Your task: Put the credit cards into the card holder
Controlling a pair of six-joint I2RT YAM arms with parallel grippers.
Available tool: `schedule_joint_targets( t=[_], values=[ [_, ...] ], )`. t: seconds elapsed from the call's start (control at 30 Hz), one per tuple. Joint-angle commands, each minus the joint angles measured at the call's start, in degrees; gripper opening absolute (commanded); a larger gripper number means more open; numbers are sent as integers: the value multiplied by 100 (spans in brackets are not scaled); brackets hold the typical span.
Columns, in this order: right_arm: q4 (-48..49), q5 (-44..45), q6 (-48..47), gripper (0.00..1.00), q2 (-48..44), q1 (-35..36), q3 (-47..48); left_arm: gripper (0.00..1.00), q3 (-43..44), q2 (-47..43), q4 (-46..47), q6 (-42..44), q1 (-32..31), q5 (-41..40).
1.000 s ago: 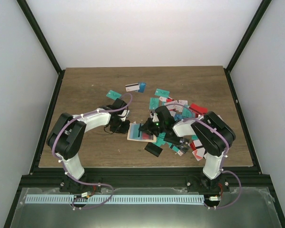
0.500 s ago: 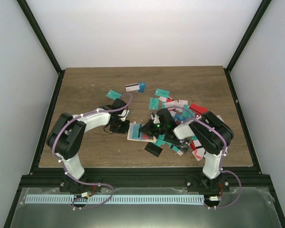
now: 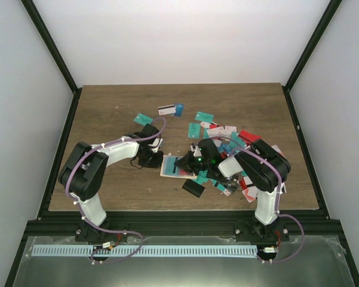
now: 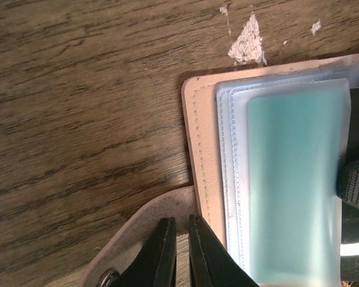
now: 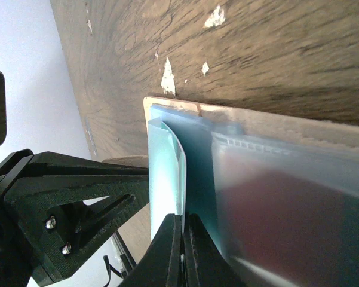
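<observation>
Overhead, the card holder lies open between the two claws, with the left claw at its left edge and the right claw over its middle. Loose cards lie scattered behind the right claw.

From the left wrist, that claw looks pinched shut on the holder's tan flap. The clear sleeves sit just ahead and right of its tips.

From the right wrist, the claw is clamped on a teal card, which bows ahead of its tips at a sleeve mouth. I would push slowly, in line with the sleeve, with the flap pinned so the holder cannot slide.
</observation>
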Motion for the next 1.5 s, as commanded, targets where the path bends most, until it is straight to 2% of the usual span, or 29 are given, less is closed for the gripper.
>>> schedule_joint_targets(
  t=[0.0, 0.43, 1.0, 1.2, 1.47],
  values=[
    [-164, 161, 39, 2, 212, 34, -86, 9, -197, 147, -58, 31, -73, 301],
    [-119, -63, -32, 13, 377, 130, 13, 9, -152, 145, -69, 36, -74, 337],
    [-2895, 357, -715, 66, -400, 130, 1046, 9, -142, 75, -81, 7, -68, 258],
    [-3402, 291, -748, 79, -566, 144, 1248, 9, -119, 41, -80, 7, -68, 249],
    [-4356, 490, -1011, 86, -643, 231, 1729, 9, -41, -32, -174, -1, -73, 209]
  ],
)
